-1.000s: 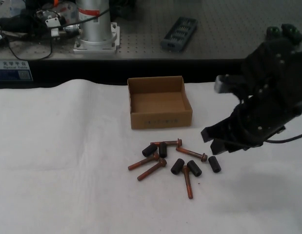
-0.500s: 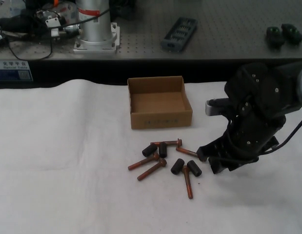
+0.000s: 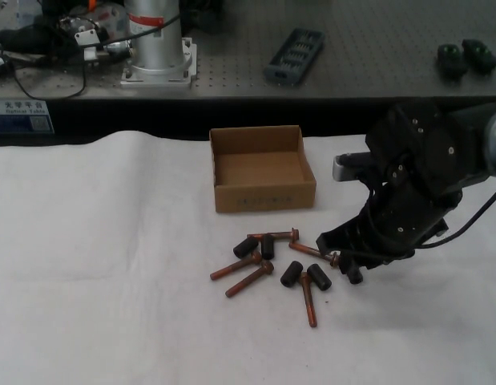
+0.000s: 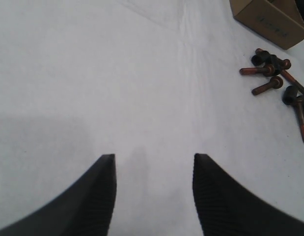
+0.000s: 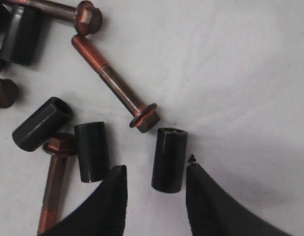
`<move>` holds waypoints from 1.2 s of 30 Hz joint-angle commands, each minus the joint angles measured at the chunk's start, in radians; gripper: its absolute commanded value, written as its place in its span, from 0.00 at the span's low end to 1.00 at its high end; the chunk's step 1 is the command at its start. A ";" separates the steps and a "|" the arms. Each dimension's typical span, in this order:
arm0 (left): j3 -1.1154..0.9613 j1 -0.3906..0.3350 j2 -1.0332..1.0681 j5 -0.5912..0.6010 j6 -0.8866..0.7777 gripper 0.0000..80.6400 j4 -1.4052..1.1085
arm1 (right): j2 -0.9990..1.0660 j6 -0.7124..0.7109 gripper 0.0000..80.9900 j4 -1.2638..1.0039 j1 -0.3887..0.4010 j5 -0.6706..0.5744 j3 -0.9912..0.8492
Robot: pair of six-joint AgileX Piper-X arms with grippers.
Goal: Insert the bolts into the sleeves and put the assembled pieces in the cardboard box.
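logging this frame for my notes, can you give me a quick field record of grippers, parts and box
right gripper: open, fingers either side of a black sleeve lying on the white cloth
left gripper: open, above bare white cloth
nearest bolt: loose, head beside that sleeve
cardboard box: no parts inside
assembled pieces: none seen
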 commanded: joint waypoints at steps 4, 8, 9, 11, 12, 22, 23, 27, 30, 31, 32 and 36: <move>0.000 0.002 0.000 -0.011 -0.013 0.45 0.059 | 0.012 -0.010 0.36 -0.011 0.002 0.019 -0.011; 0.000 0.002 0.000 -0.020 -0.013 0.45 0.059 | 0.024 -0.010 0.36 -0.016 0.002 0.019 -0.011; 0.000 0.002 0.000 -0.027 -0.013 0.45 0.059 | 0.029 -0.010 0.36 -0.016 0.002 0.019 -0.011; 0.000 0.002 0.000 -0.045 -0.013 0.45 0.059 | 0.041 -0.010 0.36 -0.016 0.002 0.019 -0.011; 0.000 0.002 0.000 -0.047 -0.013 0.45 0.059 | 0.047 -0.010 0.36 -0.016 0.002 0.019 -0.011; 0.000 0.002 0.000 -0.046 -0.013 0.45 0.068 | 0.088 -0.010 0.36 -0.017 0.002 0.013 -0.011; 0.000 0.002 0.000 -0.046 -0.013 0.45 0.068 | 0.088 -0.010 0.36 -0.017 0.002 0.013 -0.011; 0.000 0.002 0.000 -0.046 -0.013 0.45 0.068 | 0.088 -0.010 0.36 -0.037 0.002 -0.003 -0.011; 0.000 0.002 0.000 -0.046 -0.013 0.45 0.068 | 0.088 -0.010 0.36 -0.052 0.002 -0.018 -0.011; 0.000 0.002 0.000 -0.046 -0.013 0.45 0.068 | 0.088 -0.010 0.35 -0.051 0.004 -0.018 -0.011; 0.000 0.002 0.000 -0.046 -0.013 0.45 0.069 | 0.088 -0.010 0.34 -0.048 0.004 -0.018 -0.011; 0.000 0.002 0.000 -0.046 -0.013 0.45 0.087 | 0.088 -0.010 0.25 -0.047 0.010 -0.061 -0.011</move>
